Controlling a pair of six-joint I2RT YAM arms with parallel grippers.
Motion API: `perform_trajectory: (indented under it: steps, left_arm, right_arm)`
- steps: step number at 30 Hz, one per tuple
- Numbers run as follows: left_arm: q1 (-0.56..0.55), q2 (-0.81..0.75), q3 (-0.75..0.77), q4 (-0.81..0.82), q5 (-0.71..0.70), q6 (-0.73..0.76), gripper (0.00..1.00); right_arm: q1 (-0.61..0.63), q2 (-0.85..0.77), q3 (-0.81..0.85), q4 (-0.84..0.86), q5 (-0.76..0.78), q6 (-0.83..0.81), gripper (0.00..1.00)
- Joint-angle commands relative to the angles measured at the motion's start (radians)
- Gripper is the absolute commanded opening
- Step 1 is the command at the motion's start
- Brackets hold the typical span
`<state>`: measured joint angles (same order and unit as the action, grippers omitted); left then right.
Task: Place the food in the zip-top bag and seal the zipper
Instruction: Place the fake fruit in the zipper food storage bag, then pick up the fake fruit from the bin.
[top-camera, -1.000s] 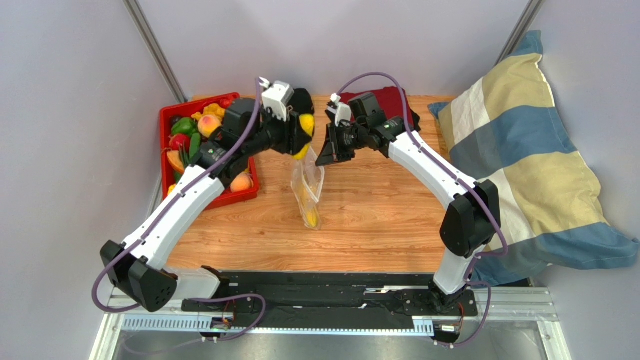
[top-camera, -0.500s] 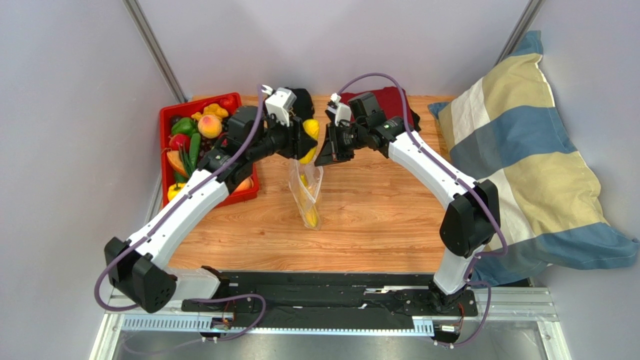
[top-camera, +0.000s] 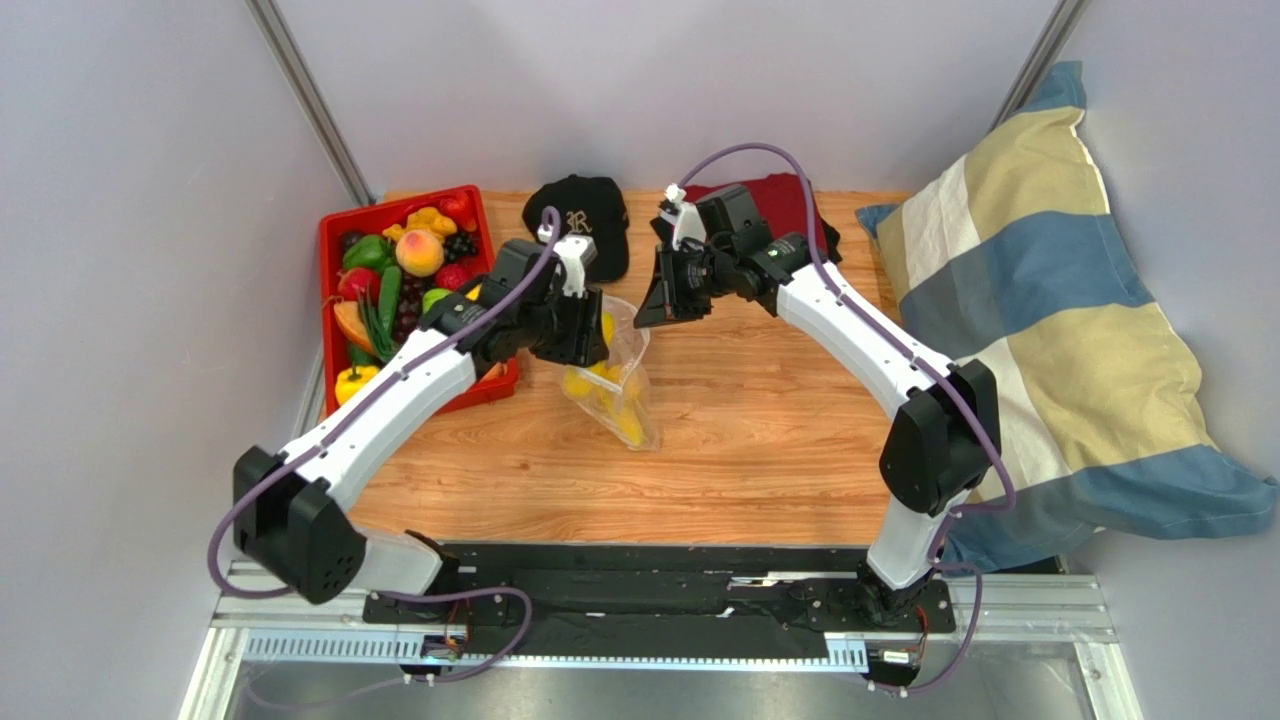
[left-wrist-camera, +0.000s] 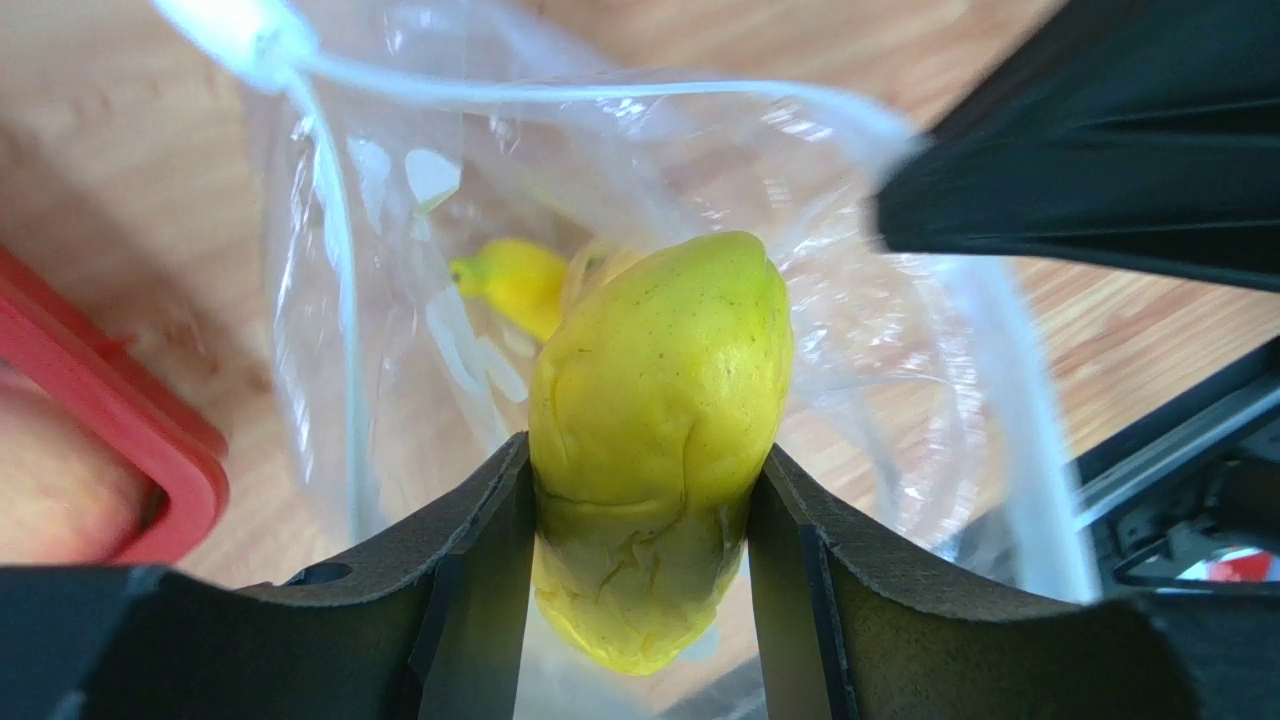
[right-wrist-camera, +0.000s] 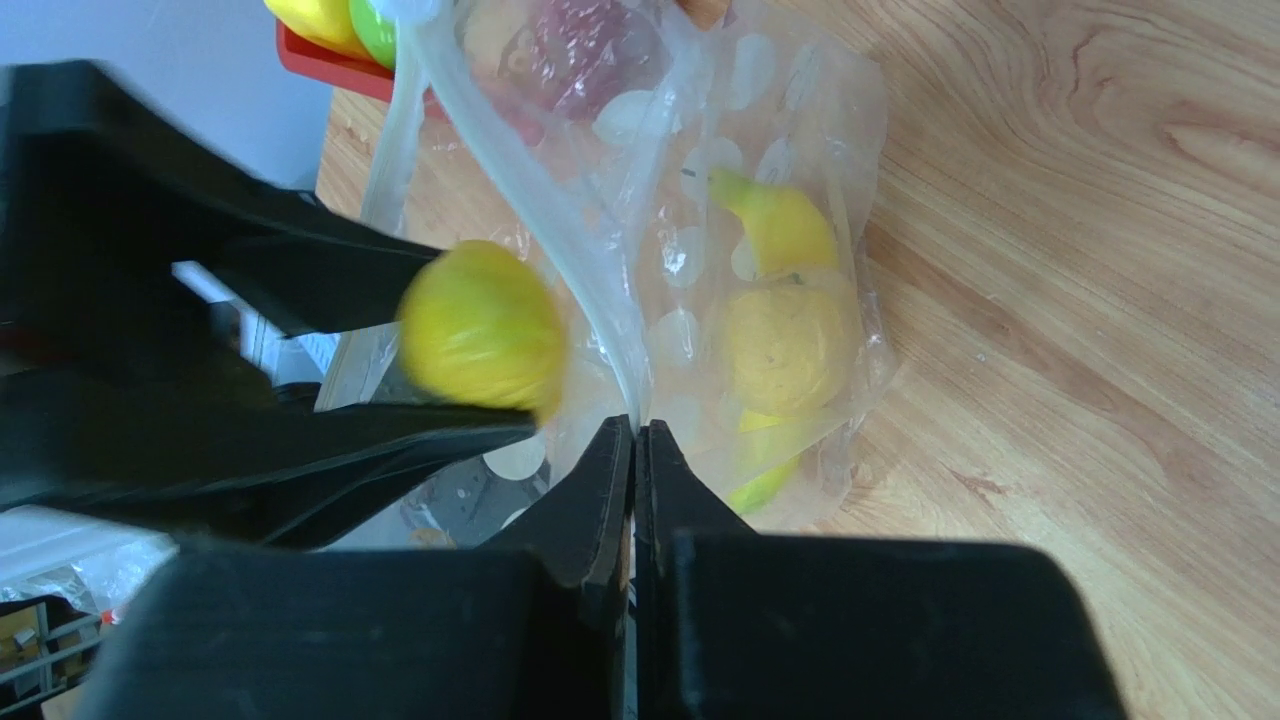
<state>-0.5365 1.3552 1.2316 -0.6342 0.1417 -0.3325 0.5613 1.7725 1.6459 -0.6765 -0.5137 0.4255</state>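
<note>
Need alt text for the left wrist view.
The left gripper grips a yellow toy fruit over the open mouth of the clear zip-top bag, with another yellow piece already inside. A red tray corner shows at left, on the wooden table.

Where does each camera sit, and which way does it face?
Top external: above, behind the bases, looking down at the table; both arms show.
Left wrist: looks past the left gripper, clamping a yellow fruit, into the zip-top bag.
Right wrist: looks down past the right gripper, pinching the bag's rim.
Both wrist views share the bag and fruit.
</note>
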Motion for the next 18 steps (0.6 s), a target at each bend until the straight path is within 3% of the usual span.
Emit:
perform_trajectory:
  steps: [1, 2, 5, 9, 11, 14, 18]
  left_arm:
    - [-0.005, 0.071, 0.072, -0.113, -0.019, -0.016, 0.28]
    - [-0.006, 0.079, 0.109, -0.111, 0.002, -0.004, 0.4]
    - [-0.005, 0.073, 0.175, -0.124, 0.025, 0.025, 0.62]
    - [0.021, 0.007, 0.215, -0.122, 0.099, 0.069, 0.83]
    - [0.085, -0.051, 0.213, -0.111, 0.181, 0.075, 0.99]
    - [0.173, -0.119, 0.207, -0.099, 0.252, 0.078, 0.99]
    - [0.404, -0.171, 0.148, -0.061, 0.239, 0.046, 0.99]
  right_arm:
    - [-0.001, -0.064, 0.014, 0.029, 0.007, -0.019, 0.0]
    - [-0.001, -0.065, 0.009, 0.031, 0.006, -0.021, 0.0]
    - [-0.003, -0.068, -0.006, 0.029, 0.001, -0.025, 0.0]
    - [-0.001, -0.073, -0.015, 0.029, 0.014, -0.031, 0.0]
    - [-0.003, -0.077, -0.02, 0.029, 0.026, -0.039, 0.0]
    - [-0.009, -0.079, -0.026, 0.028, 0.038, -0.039, 0.0]
    - [-0.017, -0.082, -0.035, 0.029, 0.04, -0.037, 0.0]
